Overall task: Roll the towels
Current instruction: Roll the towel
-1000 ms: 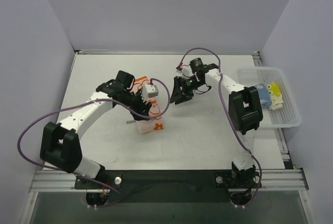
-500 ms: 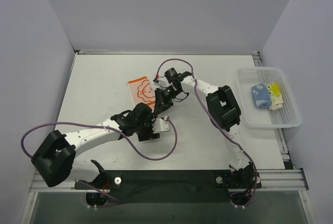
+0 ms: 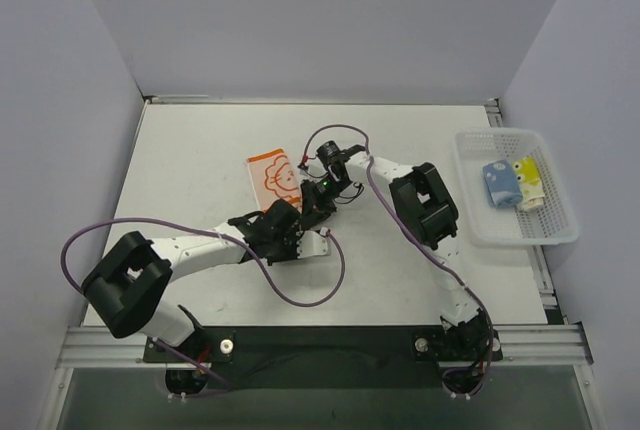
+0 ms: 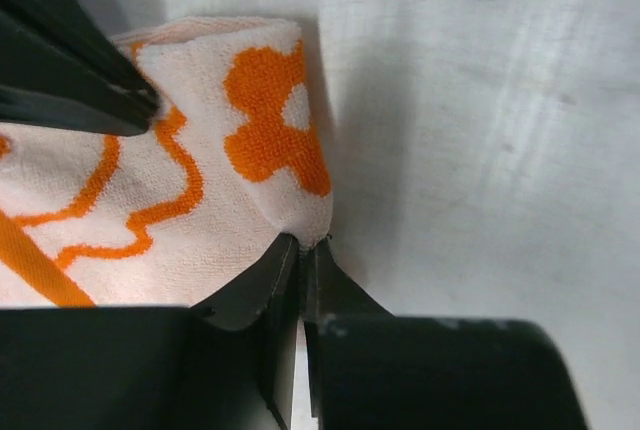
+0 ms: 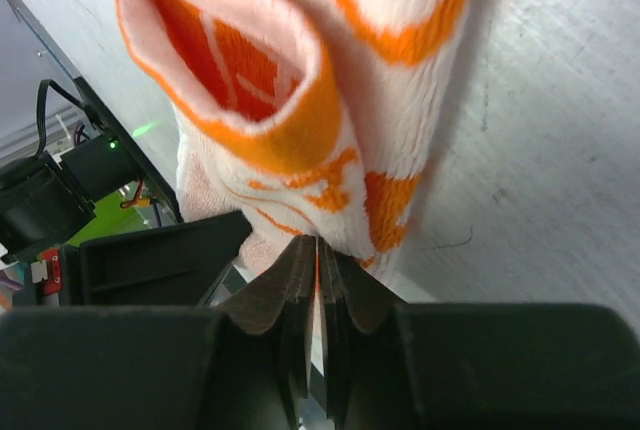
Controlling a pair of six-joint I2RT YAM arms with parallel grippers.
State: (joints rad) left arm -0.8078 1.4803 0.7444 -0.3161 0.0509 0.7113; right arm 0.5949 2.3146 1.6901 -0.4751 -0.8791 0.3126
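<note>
Two hands meet near the middle of the desk (image 3: 190, 150), and each is pinched on the orange towel (image 3: 268, 172). Seen from its own wrist, the left hand (image 4: 300, 250) has its fingertips pressed together on a folded corner of the cloth, just below an orange flower shape on the pale side. The right hand (image 5: 317, 250) is squeezed tight on a lower edge, and the towel curls over above it into a loose tube. Part of the towel lies flat on the desk behind the hands. Off to the right, a blue towel (image 3: 499, 183) and a yellow towel (image 3: 527, 182) sit side by side in the white mesh basket (image 3: 560, 236).
</note>
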